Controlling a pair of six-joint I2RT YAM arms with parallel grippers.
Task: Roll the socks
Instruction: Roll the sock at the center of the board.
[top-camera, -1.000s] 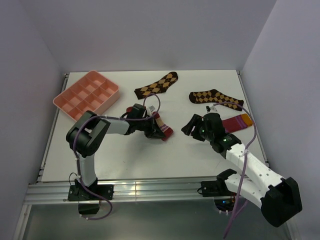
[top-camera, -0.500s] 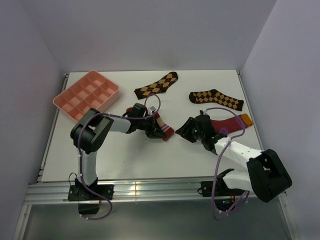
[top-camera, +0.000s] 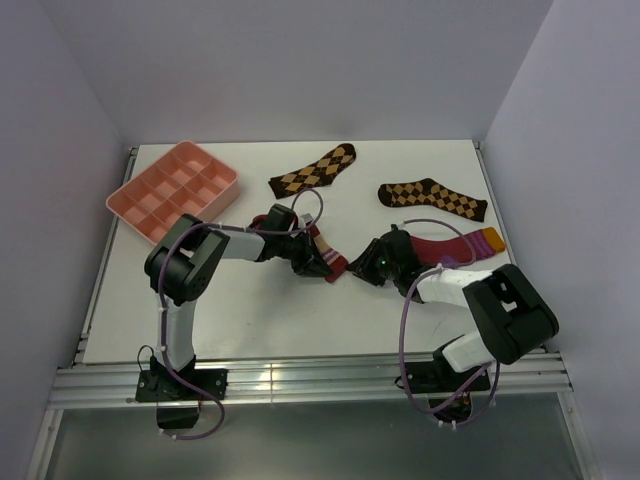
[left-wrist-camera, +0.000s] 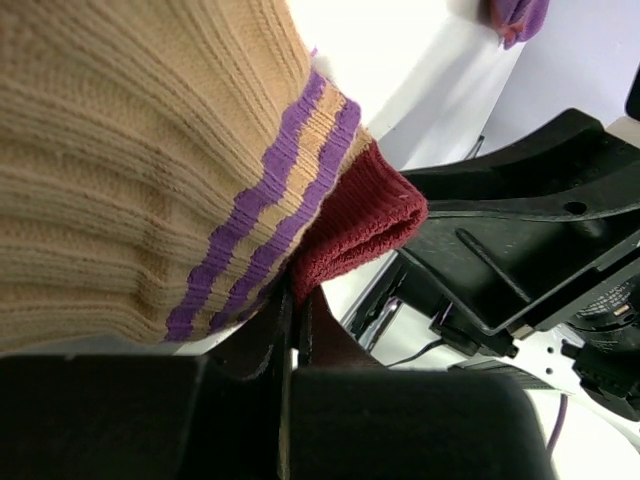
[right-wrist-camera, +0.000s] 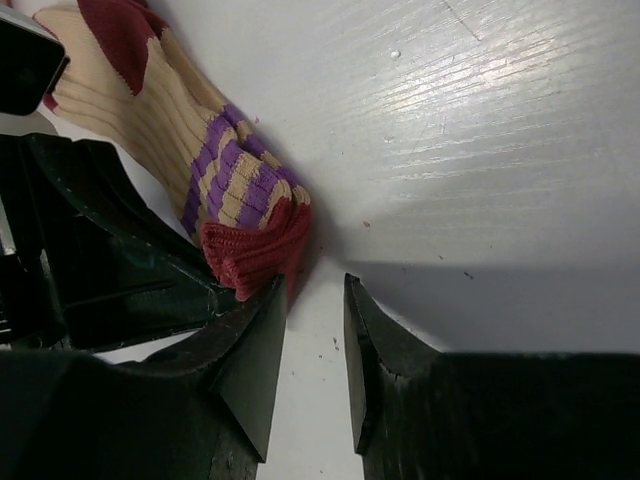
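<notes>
The tan sock (top-camera: 323, 250), with purple stripes and a maroon cuff (left-wrist-camera: 360, 215), lies bunched at mid-table. My left gripper (top-camera: 310, 260) is shut on its cuff end; in the left wrist view the jaws (left-wrist-camera: 297, 295) pinch the fabric with no gap. My right gripper (top-camera: 362, 270) sits low just right of that cuff. Its jaws (right-wrist-camera: 315, 285) stand a narrow gap apart over bare table, the cuff (right-wrist-camera: 255, 250) against the outside of the left finger. The crimson sock (top-camera: 450, 246) with an orange cuff lies flat behind the right arm.
Two dark argyle socks (top-camera: 315, 170) (top-camera: 432, 197) lie at the back of the table. A pink compartment tray (top-camera: 232, 183) stands at the back left. The two grippers are very close together; the left one's black body (right-wrist-camera: 100, 260) fills the right wrist view's left side.
My right gripper has slid left to the tan sock's cuff, and its jaws have narrowed. The left gripper has stayed shut on the sock, barely moving.
</notes>
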